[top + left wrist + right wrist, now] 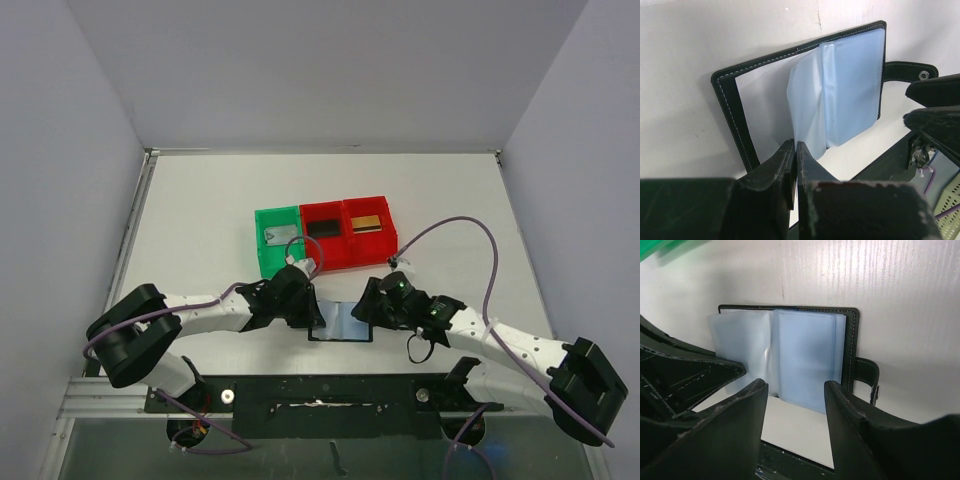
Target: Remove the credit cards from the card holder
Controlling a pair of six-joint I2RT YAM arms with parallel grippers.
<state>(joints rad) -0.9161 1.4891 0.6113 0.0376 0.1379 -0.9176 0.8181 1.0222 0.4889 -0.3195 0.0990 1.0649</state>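
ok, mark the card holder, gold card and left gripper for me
card holder (345, 322): top external view, on its glossy inner pockets.
gold card (368, 224): top external view, middle of its face.
left gripper (795, 148): left wrist view, midway between its fingertips.

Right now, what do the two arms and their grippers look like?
The left arm and right arm have white tube sections between bulky black joints. A thin purple cable loops along each. The left gripper and right gripper have black, scuffed, wedge-shaped fingers.
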